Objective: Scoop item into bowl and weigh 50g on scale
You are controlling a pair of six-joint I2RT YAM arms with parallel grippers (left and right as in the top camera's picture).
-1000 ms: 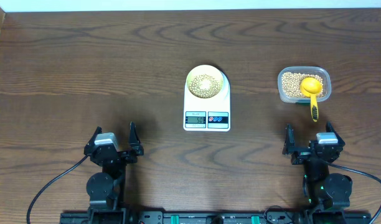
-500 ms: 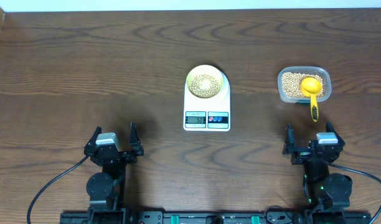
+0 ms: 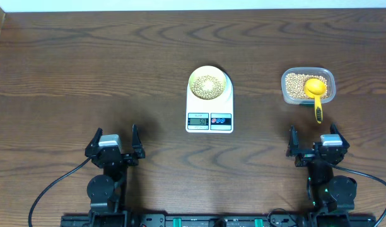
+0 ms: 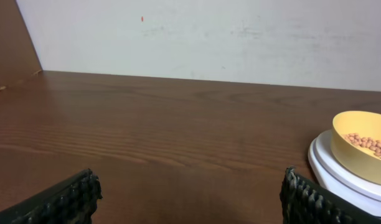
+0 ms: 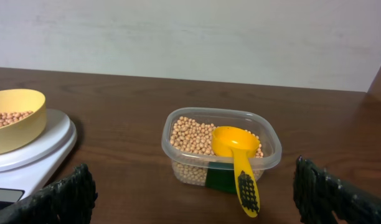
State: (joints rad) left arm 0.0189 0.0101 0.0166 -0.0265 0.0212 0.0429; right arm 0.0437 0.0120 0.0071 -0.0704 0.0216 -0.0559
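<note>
**Squarely on the flat white kitchen scale (image 3: 209, 126) sits the small round pale yellow bowl (image 3: 192, 81)**

The bowl covers the round platform at the scale's far end and holds a low heap of small round tan beans (image 3: 206, 85). On the scale's near edge are a small digital display and three round buttons; the digits are too small to read.

To the right, well apart from the scale, stands a clear rounded-rectangular plastic tub (image 3: 284, 88) with more of the same beans inside. A bright yellow plastic scoop (image 3: 316, 88) lies in it, its cup resting on the beans. Its handle, with a dark patterned grip, reaches over the tub's near rim. The right wrist view shows a green patch on the tub's near wall.

Both arms sit low at the near side of the dark wood-grain counter (image 3: 86, 63). The left fingers (image 4: 66, 202) are spread wide and pinch nothing, with bare counter between them. They are well apart from the scale, which shows at the right edge of their camera's view. The right fingers (image 5: 60, 199) are likewise spread wide and hold nothing. They stand on the near side of the tub, apart from it, and the scoop's handle points toward them. A pale wall (image 4: 209, 37) rises behind the counter.
</note>
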